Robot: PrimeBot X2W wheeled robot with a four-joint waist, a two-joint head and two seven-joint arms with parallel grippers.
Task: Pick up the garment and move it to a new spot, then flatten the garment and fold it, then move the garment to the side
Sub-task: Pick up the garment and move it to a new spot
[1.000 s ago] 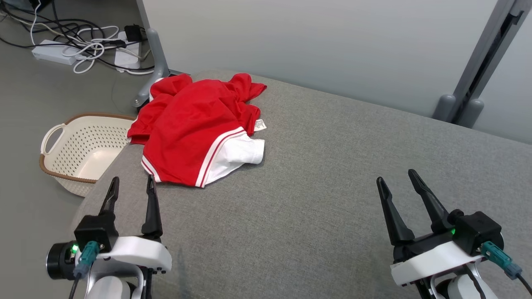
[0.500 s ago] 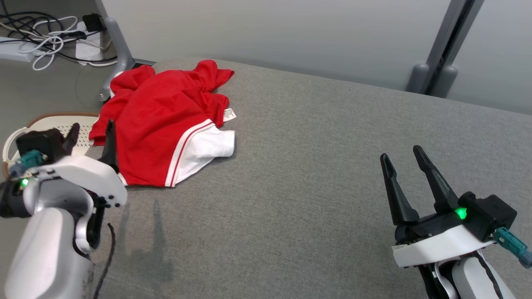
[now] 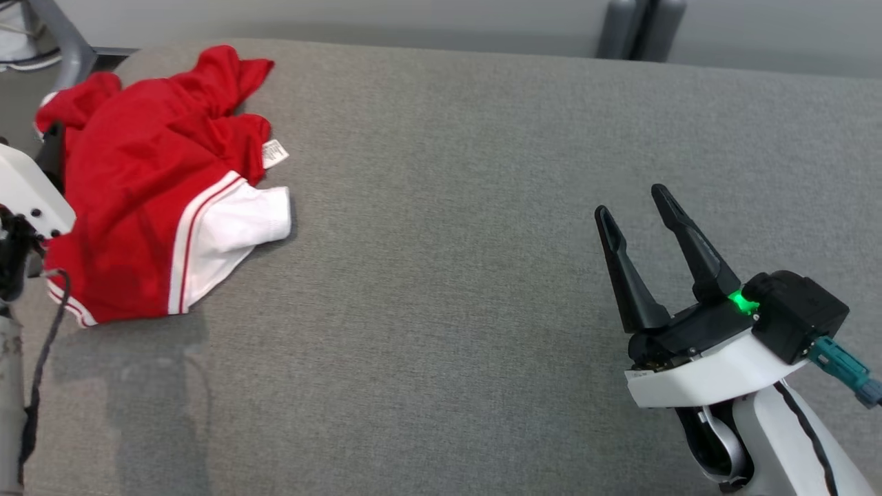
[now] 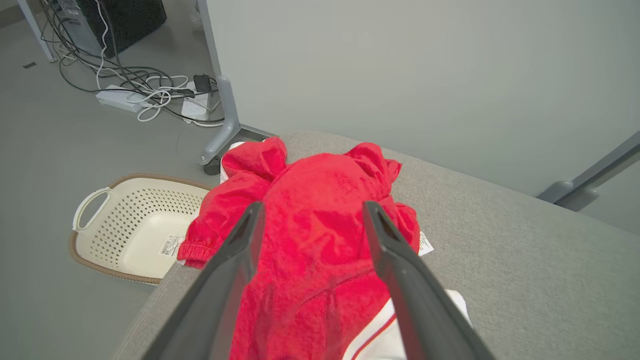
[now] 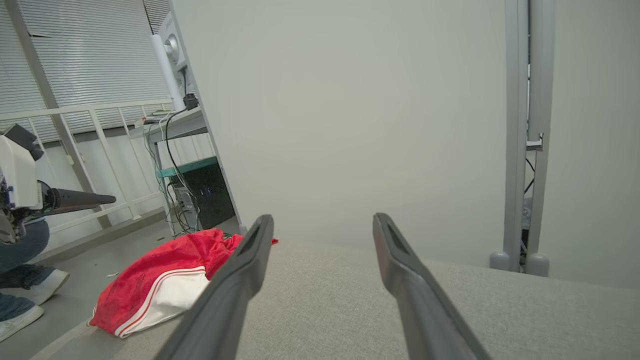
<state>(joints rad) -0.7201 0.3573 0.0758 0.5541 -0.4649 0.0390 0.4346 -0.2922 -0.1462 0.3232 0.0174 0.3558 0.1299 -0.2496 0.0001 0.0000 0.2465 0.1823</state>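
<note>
Left hand [image 4: 314, 206] agape, empty, near garment [image 4: 310, 260]

Soft, even indoor light; a faint shadow (lower left) dims the grey cushion [image 3: 124, 372]; the garment [image 3: 131, 207] looks saturated red.

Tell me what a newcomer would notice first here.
The crumpled red garment with its white panel, lying at the far left corner of the grey cushion, grabs the eye first. Next come the left gripper, open and framing that garment, and the right gripper, open over bare cushion at the right.
</note>
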